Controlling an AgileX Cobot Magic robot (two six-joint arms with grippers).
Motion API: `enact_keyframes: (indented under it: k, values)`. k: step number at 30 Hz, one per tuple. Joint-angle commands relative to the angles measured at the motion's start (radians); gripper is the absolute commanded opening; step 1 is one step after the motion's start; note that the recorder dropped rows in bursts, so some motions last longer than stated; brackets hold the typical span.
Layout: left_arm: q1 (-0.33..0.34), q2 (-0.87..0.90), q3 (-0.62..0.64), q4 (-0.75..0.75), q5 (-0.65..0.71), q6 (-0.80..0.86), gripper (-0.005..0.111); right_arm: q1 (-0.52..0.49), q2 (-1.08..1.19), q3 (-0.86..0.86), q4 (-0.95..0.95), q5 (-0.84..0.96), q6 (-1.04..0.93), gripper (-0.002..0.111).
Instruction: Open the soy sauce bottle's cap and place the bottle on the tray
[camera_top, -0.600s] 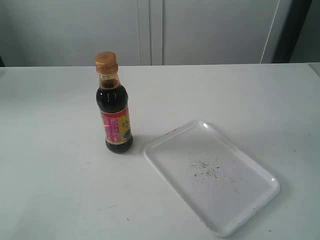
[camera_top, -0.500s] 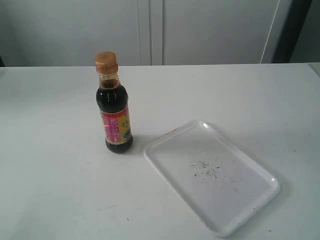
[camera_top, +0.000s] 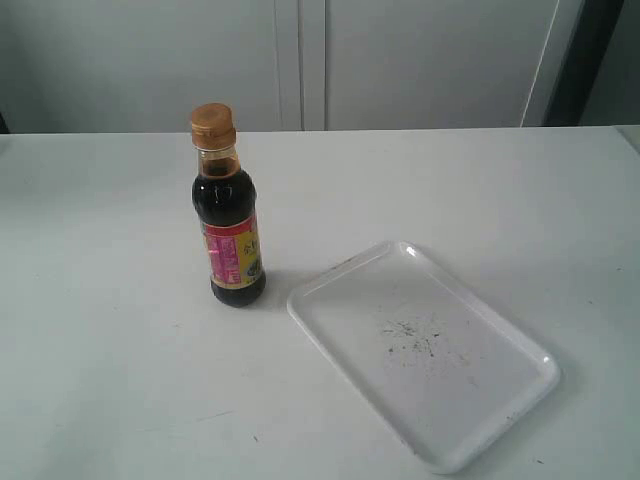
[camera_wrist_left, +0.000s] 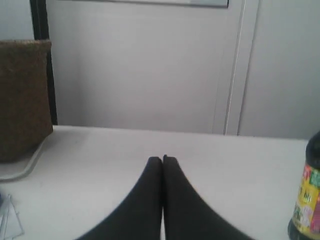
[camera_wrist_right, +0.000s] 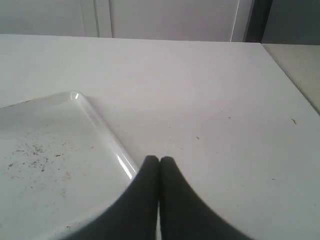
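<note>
My view, left to right. Left gripper (camera_wrist_left: 162, 159): jaws pressed together, holding nothing. Bottle (camera_top: 229, 230): upright on table (camera_top: 100, 360), cap (camera_top: 213, 122) closed, standing just left of tray (camera_top: 480, 390), not on it. Right gripper (camera_wrist_right: 159, 160): jaws together, holding nothing, near tray's rim.

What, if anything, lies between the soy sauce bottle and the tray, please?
Nothing: in the exterior view, only a narrow strip of bare white table separates the upright soy sauce bottle from the nearest corner of the tray; they do not touch.
</note>
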Motion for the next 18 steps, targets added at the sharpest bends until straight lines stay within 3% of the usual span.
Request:
enact_keyframes:
  k: [1, 8, 18]
  values:
    - [0.001, -0.004, 0.004, 0.034, -0.152, -0.084, 0.0, 0.001, -0.005, 0.005, -0.001, -0.004, 0.001, 0.0]
    - [0.001, 0.021, -0.058, 0.065, -0.165, -0.104, 0.0, 0.001, -0.005, 0.005, -0.001, -0.004, 0.027, 0.0]
    - [0.001, 0.316, -0.253, 0.217, -0.168, -0.156, 0.0, 0.001, -0.005, 0.005, -0.001, -0.004, 0.02, 0.0]
